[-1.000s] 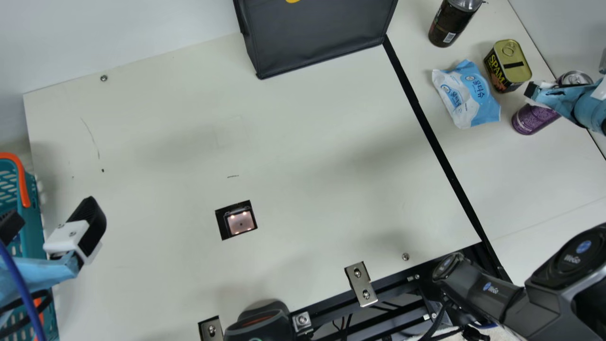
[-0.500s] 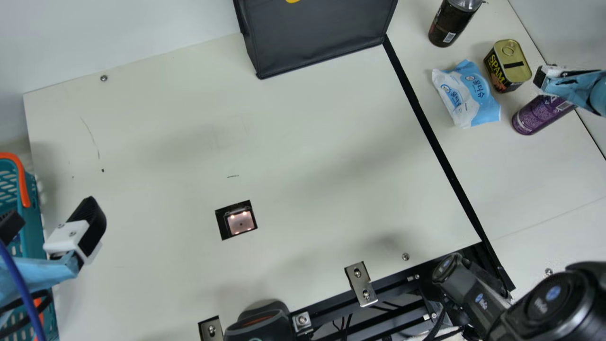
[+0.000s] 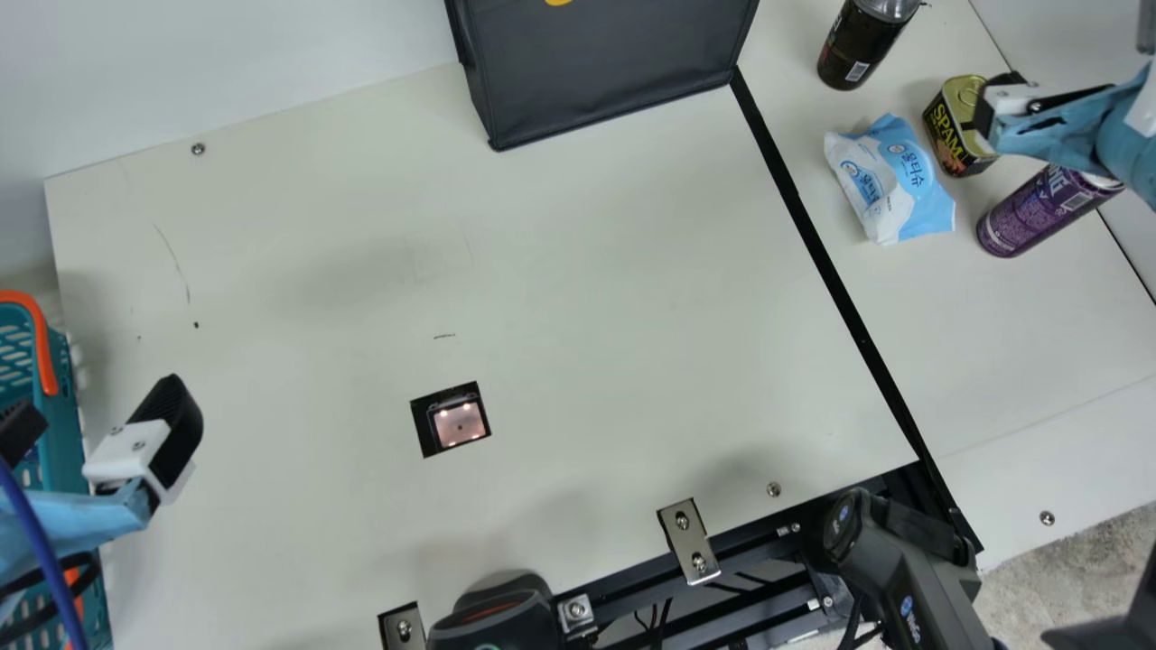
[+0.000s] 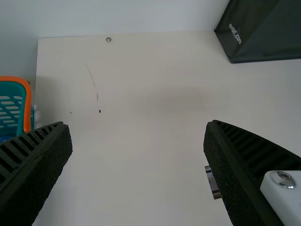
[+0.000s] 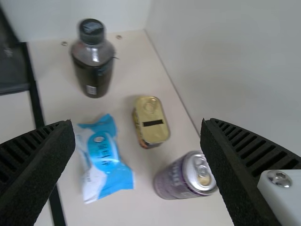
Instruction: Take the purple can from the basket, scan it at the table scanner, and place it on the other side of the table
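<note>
By the table edge (image 3: 1119, 256), space separates purple can (image 3: 1034, 213) and packet (image 3: 906, 188).

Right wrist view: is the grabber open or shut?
Open: the right gripper has a wide gap between its two black fingers.

Metal, cloth, plastic
The purple can (image 5: 176, 181) has a glossy metal top; the bag (image 3: 605, 72) looks matt cloth, the basket (image 3: 63, 433) plastic.

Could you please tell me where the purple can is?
In the main view, the purple can is at the right, near the blue packet and gold tin.
</note>
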`<action>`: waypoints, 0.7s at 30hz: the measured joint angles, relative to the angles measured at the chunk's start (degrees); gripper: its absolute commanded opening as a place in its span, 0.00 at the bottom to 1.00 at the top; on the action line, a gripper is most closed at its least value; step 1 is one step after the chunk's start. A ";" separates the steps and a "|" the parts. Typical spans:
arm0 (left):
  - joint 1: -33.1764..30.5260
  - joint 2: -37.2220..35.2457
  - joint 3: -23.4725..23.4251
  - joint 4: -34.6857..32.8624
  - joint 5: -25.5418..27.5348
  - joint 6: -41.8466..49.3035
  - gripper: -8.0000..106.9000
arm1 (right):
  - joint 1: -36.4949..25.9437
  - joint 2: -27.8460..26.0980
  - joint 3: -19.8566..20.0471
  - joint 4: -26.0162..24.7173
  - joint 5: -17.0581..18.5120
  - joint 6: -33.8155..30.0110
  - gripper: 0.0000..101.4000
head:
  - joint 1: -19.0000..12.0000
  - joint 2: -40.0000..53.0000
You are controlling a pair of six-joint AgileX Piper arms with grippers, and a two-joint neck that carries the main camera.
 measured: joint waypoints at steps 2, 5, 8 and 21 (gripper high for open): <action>0.00 0.00 0.00 0.00 0.00 0.00 0.85 | 2.88 -1.09 -0.31 -0.99 1.51 1.66 0.94 | 0.09 0.00; 0.00 0.00 0.00 0.00 0.00 0.00 0.85 | 7.17 -3.01 -0.73 -2.90 3.76 4.32 0.94 | 0.09 0.00; 0.00 0.00 0.00 0.00 0.00 0.00 0.85 | 11.67 -5.47 -1.11 -5.18 5.93 7.40 0.94 | 0.00 0.00; 2.14 -2.15 -6.13 4.64 7.14 -3.01 0.85 | 24.21 -11.65 -3.43 -9.95 14.72 17.58 0.94 | 0.00 7.82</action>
